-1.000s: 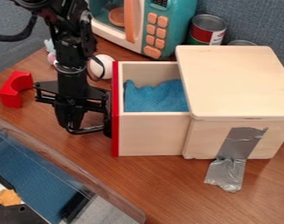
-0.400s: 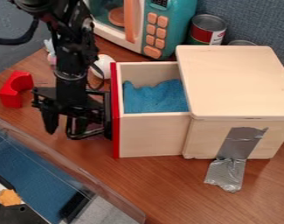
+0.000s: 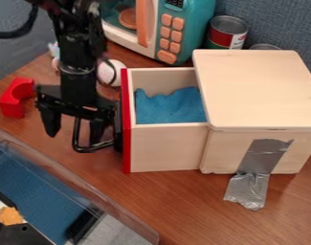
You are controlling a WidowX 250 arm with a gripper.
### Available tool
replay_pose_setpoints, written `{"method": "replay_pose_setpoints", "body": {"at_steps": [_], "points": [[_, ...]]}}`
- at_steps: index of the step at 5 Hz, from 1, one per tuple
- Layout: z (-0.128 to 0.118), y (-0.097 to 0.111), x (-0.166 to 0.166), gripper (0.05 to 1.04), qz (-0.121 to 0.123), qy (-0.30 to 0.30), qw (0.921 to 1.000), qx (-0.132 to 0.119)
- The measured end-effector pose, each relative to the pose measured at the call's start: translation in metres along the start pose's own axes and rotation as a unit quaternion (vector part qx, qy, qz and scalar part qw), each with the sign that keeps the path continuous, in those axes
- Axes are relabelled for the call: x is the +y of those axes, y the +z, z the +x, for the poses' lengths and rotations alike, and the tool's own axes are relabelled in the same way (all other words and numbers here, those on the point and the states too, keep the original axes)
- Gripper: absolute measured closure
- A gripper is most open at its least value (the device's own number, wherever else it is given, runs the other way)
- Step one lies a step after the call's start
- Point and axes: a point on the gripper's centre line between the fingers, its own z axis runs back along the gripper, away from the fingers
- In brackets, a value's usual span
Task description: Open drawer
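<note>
Jaws (image 3: 74,138) open, at the drawer's (image 3: 165,148) black handle (image 3: 86,150); drawer partly out of pale wooden box (image 3: 257,91), blue cloth (image 3: 170,106) inside. Tape (image 3: 257,162) runs box to brown desk (image 3: 183,206). Red block (image 3: 16,98) near jaws, white ball (image 3: 109,74) beside drawer; toy microwave (image 3: 189,21), can (image 3: 225,33) behind, blue-grey wall (image 3: 279,24) beyond

Your drawer (image 3: 165,148) is out, blue cloth (image 3: 170,106) inside.
Your tool (image 3: 74,137) hangs over the worktop (image 3: 177,206), the black handle's bar (image 3: 76,136) between its parted fingers; a red block (image 3: 14,99) sits near the worktop's left edge.
</note>
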Motion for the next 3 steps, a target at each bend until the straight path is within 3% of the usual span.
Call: {"method": "replay_pose_setpoints", "body": {"at_steps": [3], "points": [[-0.012,0.089,0.010,0.083,-0.015,-0.023,0.9971,-0.071]]}}
